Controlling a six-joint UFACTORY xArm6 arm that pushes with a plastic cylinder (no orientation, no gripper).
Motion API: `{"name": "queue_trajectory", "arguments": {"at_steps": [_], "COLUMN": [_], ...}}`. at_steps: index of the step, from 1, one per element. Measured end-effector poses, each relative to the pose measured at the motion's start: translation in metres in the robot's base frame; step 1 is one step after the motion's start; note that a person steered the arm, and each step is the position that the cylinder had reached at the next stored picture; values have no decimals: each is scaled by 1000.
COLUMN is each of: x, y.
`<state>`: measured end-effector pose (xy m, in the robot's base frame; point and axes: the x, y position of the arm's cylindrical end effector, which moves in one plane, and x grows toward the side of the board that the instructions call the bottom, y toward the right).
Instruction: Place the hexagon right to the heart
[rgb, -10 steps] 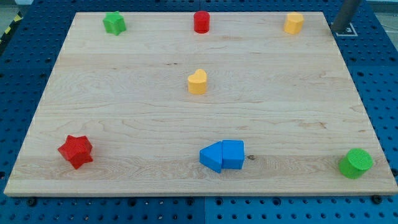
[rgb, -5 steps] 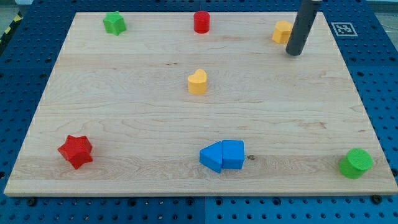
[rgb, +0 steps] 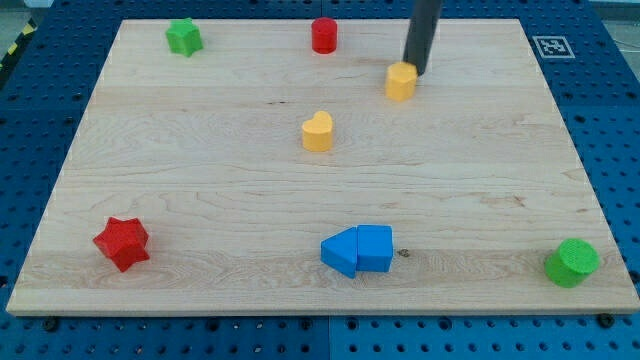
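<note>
The yellow hexagon lies in the upper middle of the wooden board. The yellow heart lies near the board's centre, down and to the view's left of the hexagon. My tip is the lower end of the dark rod. It touches the hexagon's upper right side.
A green star and a red cylinder lie along the top edge. A red star lies at bottom left. Two blue blocks touch at bottom centre. A green cylinder lies at bottom right.
My tip came in from the top right and moved left and down. It pushed the yellow hexagon from the top right corner toward the heart.
</note>
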<state>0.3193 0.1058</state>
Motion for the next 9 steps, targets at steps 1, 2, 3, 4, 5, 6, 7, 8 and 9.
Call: {"name": "queue_trajectory", "arguments": {"at_steps": [1,2,3,4,5,6,7,8,9], "x": [6,-5,17,46,36,33,61,86,87], "y": [-6,-3,-3,-17,-8,-4,-12,-23,-26]}}
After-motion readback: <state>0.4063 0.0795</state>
